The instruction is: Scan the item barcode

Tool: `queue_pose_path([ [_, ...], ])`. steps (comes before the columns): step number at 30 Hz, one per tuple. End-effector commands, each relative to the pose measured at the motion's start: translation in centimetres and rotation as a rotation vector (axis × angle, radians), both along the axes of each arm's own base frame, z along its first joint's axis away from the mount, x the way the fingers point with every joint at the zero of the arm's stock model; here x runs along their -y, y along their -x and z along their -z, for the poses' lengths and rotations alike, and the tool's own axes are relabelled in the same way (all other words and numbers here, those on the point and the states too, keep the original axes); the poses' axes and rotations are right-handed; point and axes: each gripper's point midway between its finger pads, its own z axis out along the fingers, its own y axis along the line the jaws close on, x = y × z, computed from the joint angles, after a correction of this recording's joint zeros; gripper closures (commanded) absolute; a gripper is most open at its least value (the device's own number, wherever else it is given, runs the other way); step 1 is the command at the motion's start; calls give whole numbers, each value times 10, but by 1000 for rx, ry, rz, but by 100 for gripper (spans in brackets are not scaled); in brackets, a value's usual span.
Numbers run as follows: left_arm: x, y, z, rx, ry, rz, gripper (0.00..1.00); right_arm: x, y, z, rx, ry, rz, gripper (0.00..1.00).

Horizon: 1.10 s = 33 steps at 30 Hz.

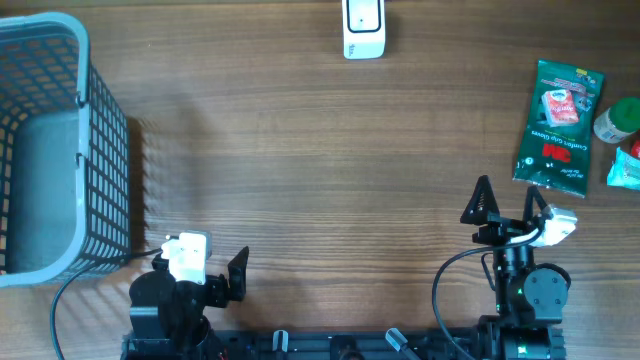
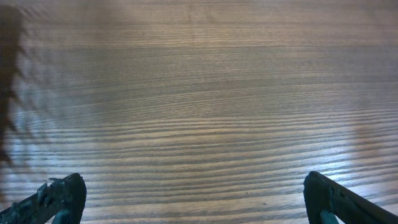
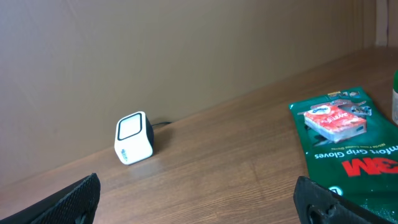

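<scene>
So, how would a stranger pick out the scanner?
Look at the far edge of the wooden table, near its middle. The scanner stands there alone: a small white box with a dark-framed window. The green glove packet lies far to its right.

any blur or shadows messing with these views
Overhead: sharp, evenly lit, the basket throws a faint grid shadow rightward. Left wrist: the table grain softens toward the top, dark shadow at left edge. Right wrist: scanner and glove packet crisp.
</scene>
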Motion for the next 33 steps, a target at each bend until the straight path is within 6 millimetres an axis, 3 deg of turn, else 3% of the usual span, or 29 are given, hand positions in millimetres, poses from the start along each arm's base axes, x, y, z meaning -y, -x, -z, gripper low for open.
queue_pose_path([
  [1,1,0,-1,4,12,0,0,-3,0,-2,8,25,-16,0],
  [19,4,-1,-4,17,19,17,0,-3,0,-2,8,25,-16,0],
  [25,9,-47,-57,379,-46,75,0,-3,0,-2,8,25,-16,0],
  [33,2,-75,-55,572,-66,39,0,-3,0,-2,8,25,-16,0],
])
